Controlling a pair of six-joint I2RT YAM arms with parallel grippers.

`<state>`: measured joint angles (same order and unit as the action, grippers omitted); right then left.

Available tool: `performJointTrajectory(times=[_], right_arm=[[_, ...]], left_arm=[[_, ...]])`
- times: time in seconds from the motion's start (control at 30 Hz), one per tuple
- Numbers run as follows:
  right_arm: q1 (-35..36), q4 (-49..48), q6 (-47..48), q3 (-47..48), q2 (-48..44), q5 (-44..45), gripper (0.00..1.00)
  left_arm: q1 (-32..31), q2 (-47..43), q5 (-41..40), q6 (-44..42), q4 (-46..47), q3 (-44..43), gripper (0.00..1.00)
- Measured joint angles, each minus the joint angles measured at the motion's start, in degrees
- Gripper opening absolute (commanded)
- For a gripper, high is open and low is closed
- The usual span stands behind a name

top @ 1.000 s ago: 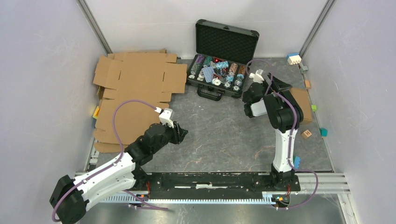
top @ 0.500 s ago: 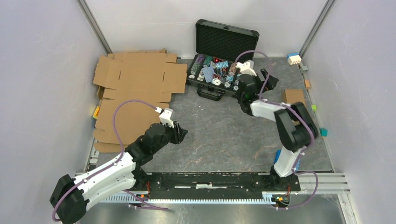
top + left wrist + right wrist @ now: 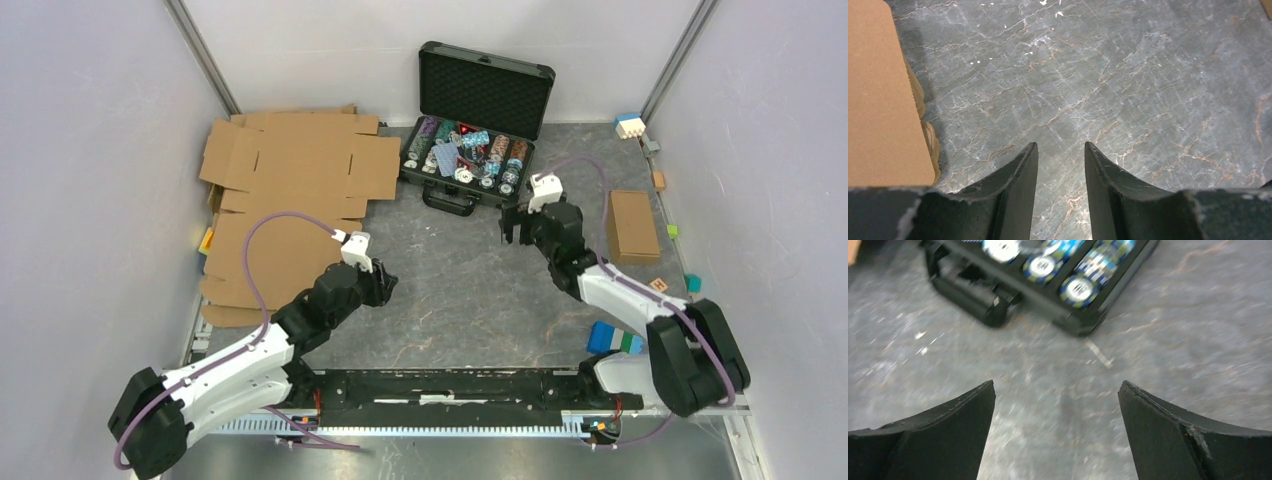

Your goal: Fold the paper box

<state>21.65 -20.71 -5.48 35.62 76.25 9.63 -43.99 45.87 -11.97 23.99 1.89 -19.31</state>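
The paper box (image 3: 633, 226) is a small flat brown carton lying at the right side of the table. My right gripper (image 3: 518, 231) is open wide and empty, low over bare table just in front of the chip case and left of the box; in the right wrist view (image 3: 1057, 384) only blurred table lies between its fingers. My left gripper (image 3: 386, 284) is open with a narrow gap and empty, over bare table at the centre left; in the left wrist view (image 3: 1060, 145) only marbled table shows between the fingers.
Big flat cardboard sheets (image 3: 290, 170) cover the back left; their edge shows in the left wrist view (image 3: 878, 100). An open black chip case (image 3: 470, 150) stands at the back centre, seen also by the right wrist (image 3: 1048, 270). Small coloured blocks (image 3: 612, 338) lie along the right side.
My right arm has swung forward and down, uncovering the paper box; its gripper now sits in front of the chip case. The left arm has barely moved.
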Motion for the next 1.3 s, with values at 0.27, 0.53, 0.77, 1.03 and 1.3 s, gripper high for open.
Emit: performJointTrajectory(times=[0.27, 0.53, 0.77, 1.03, 1.3], right_arm=[[0.0, 1.1, -7.5, -13.4, -15.1, -10.2, 0.98], [0.0, -1.6, -12.5, -27.7, -29.3, -6.0, 0.98], [0.0, -3.2, -17.0, -34.5, -31.3, -1.6, 0.98], [0.0, -6.6, -18.9, -34.5, -31.3, -2.0, 0.98], [0.0, -6.8, -16.7, -34.5, -31.3, 2.3, 0.98]], left_arm=[[0.0, 2.0, -3.1, -1.0, -0.1, 0.0, 0.63], [0.0, 2.8, -6.3, -2.0, -1.5, -0.5, 1.00], [0.0, 7.1, -12.2, -2.0, -5.8, -5.9, 1.00], [0.5, 13.0, -19.4, -2.0, -9.3, -10.6, 1.00], [1.0, 14.3, -22.7, -2.4, -7.8, -11.4, 1.00]])
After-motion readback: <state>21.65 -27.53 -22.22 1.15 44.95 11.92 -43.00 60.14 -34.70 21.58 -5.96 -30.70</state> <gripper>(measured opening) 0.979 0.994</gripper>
